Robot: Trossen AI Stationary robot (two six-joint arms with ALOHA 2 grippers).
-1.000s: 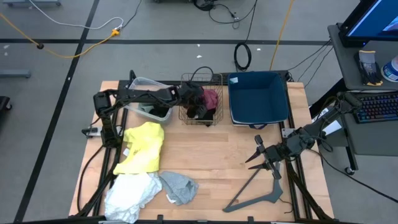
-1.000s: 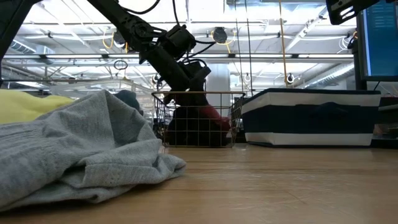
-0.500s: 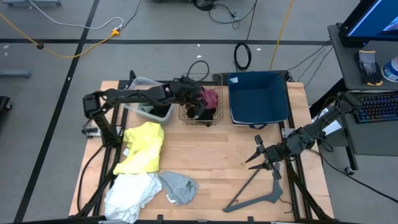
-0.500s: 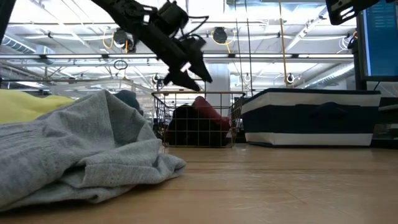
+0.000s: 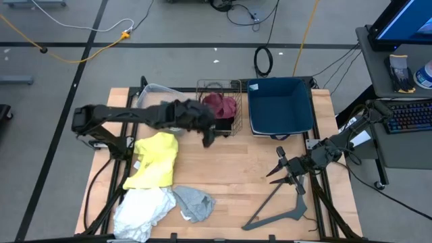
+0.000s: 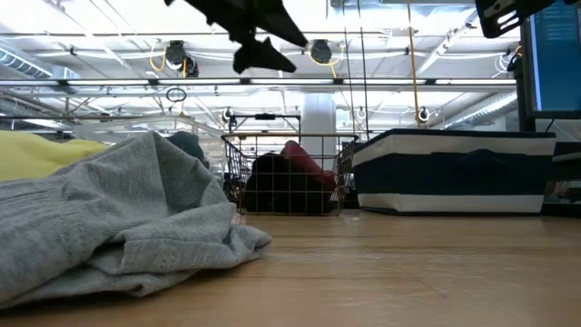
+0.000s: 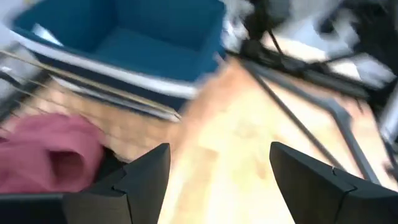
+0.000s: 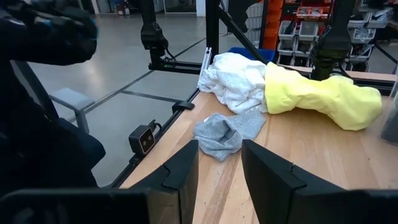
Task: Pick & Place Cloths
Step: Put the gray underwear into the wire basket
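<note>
My left gripper (image 5: 208, 136) hangs open and empty above the table, just near of the wire basket (image 5: 229, 127); in the low view it (image 6: 290, 54) is high over the basket (image 6: 286, 173). A maroon cloth (image 5: 220, 103) and a black cloth (image 6: 272, 186) lie in that basket. The yellow cloth (image 5: 155, 158), white cloth (image 5: 140, 210) and light grey cloth (image 5: 194, 202) lie on the table's left near part. My right gripper (image 5: 274, 169) waits open near the right edge, above the grey hanger bar (image 5: 283, 209). Its wrist view shows the grey (image 8: 227, 134), white (image 8: 239, 78) and yellow (image 8: 323, 99) cloths.
A blue bin (image 5: 280, 108) stands right of the wire basket at the far edge. A clear plastic tub (image 5: 156, 91) sits left of the basket, partly under my left arm. Bare wood lies in the table's middle (image 5: 236, 169). A desk with a keyboard (image 5: 408, 115) stands off the right side.
My left gripper has risen out of the wire basket and drawn back toward the near edge and a little left, coming away empty. The maroon and black cloths stay in the basket. The right arm has kept still.
</note>
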